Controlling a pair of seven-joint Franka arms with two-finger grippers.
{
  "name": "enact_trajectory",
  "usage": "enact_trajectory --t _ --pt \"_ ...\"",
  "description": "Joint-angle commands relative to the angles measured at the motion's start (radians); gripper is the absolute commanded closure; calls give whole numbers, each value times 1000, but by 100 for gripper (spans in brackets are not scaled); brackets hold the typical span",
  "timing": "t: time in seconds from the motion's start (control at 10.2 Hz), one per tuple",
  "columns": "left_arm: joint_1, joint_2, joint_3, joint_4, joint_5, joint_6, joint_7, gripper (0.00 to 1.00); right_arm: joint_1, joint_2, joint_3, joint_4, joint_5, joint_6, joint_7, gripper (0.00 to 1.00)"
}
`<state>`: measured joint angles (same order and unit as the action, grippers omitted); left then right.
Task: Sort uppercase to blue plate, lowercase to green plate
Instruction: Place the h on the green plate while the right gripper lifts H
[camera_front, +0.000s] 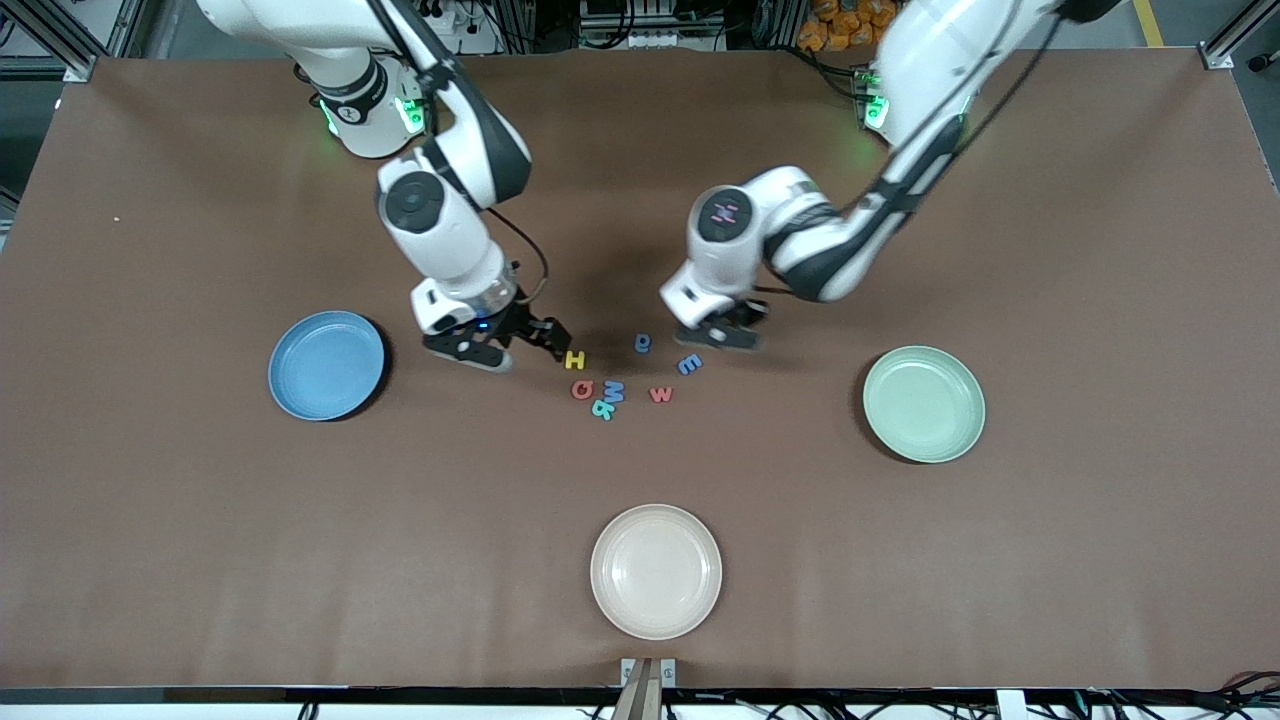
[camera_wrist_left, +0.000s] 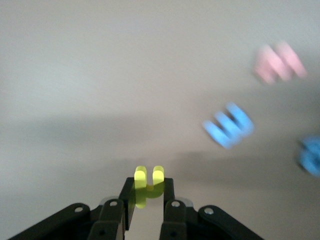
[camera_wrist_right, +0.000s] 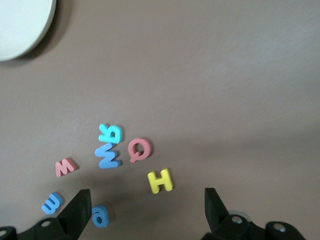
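Note:
My left gripper (camera_wrist_left: 148, 189) is shut on the yellow hooked lowercase letter (camera_wrist_left: 148, 176), just over the table beside the blue E-like letter (camera_wrist_left: 229, 125). In the front view that gripper (camera_front: 728, 338) hides the yellow piece. The red w (camera_front: 660, 394) and rounded blue letter (camera_front: 643, 342) lie close by. My right gripper (camera_front: 520, 346) hangs open and holds nothing, well above the table by the yellow H (camera_wrist_right: 160, 180). The red O/Q (camera_front: 582, 389), blue M (camera_front: 613, 391) and teal letter (camera_front: 603, 408) are clustered together. The blue plate (camera_front: 327, 364) and green plate (camera_front: 924, 403) hold nothing.
A cream plate (camera_front: 655, 570) sits nearest the front camera, midway along the table, with nothing on it. The brown tabletop (camera_front: 900, 560) stretches bare around the three plates. The letters lie in one small patch between the two grippers.

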<state>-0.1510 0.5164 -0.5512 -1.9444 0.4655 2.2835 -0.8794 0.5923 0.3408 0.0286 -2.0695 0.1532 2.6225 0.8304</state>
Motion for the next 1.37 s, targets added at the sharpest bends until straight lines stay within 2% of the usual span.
enact_trajectory --t 0.0,0.1,0.29,0.49,0.69,0.88,1.27 --pt "156 -73 -10 -39 22 -15 70 100 67 73 -10 -12 -6 115 22 1" --pt "233 -88 -12 -39 22 -15 141 100 89 108 -13 -14 -47 152 21 2" --pt "379 -95 -16 -38 21 -26 276 100 84 133 -13 -15 -254 157 21 4" --pt "488 -93 -16 -31 15 -26 393 100 77 153 -15 -14 -366 157 19 5" --pt "533 -85 -16 -24 8 -26 441 100 69 162 -15 -9 -388 157 21 15" --pt "531 -78 -16 -22 7 -24 448 100 70 168 -15 -9 -391 159 21 24" --pt "521 -53 -16 -31 5 -26 448 100 87 219 -16 26 -394 162 61 27"
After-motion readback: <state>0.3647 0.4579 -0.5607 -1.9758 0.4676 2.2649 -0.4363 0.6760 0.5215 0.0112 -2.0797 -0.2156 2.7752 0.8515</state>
